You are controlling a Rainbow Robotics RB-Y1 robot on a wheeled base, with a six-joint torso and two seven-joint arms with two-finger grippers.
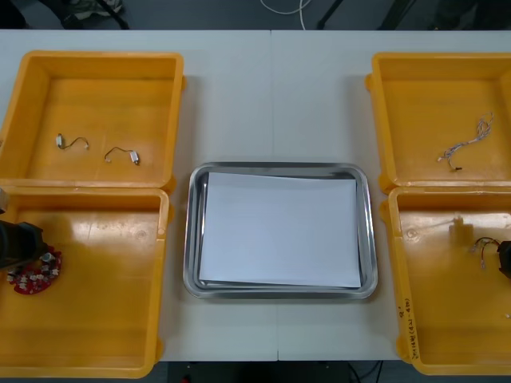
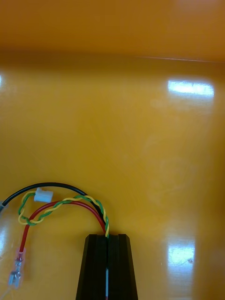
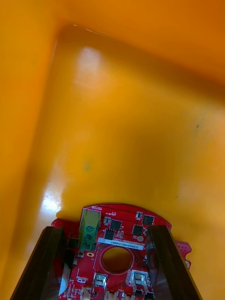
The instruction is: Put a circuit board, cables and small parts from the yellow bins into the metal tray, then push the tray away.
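Left gripper (image 3: 104, 229), jaws wide, straddles a round red circuit board (image 3: 123, 219); right gripper (image 2: 108, 237), jaws closed, pinches a twisted green-and-yellow cable (image 2: 61, 204).

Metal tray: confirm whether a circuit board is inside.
No: the circuit board lies in a yellow bin, the metal tray bare.

red board (image 1: 33, 279): left near bin (image 1: 104, 311) | cables (image 2: 61, 205): right near bin (image 1: 439, 311) | tray (image 1: 279, 169): white-lined, centre
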